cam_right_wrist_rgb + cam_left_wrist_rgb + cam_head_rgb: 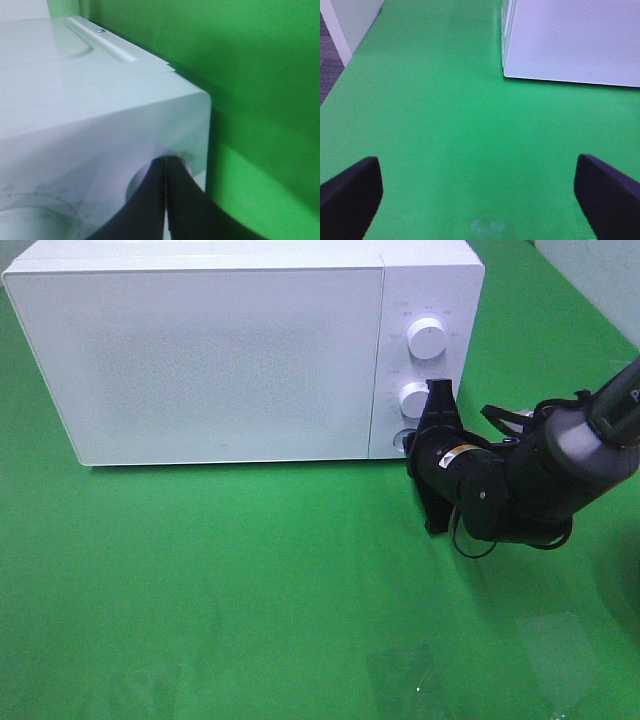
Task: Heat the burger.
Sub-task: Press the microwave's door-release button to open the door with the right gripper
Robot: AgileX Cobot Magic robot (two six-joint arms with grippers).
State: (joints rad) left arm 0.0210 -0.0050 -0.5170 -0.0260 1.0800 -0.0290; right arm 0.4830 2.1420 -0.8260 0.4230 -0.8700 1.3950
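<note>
The burger is out of view. A white microwave (210, 350) stands at the back of the green table with its door closed. My right gripper (406, 444) is shut, its joined tips against the round button (400, 439) at the bottom of the control panel, below two white knobs (426, 338). The right wrist view shows the shut fingertips (166, 165) at the button's recess (186, 159) near the panel's corner. My left gripper (477, 172) is open and empty over bare green cloth, with the microwave's corner (570, 45) ahead of it.
Green cloth (250, 580) covers the table in front of the microwave. The left wrist view shows the table's edge and a white panel (350, 20) beside it. The right arm (560, 460) reaches in from the right side.
</note>
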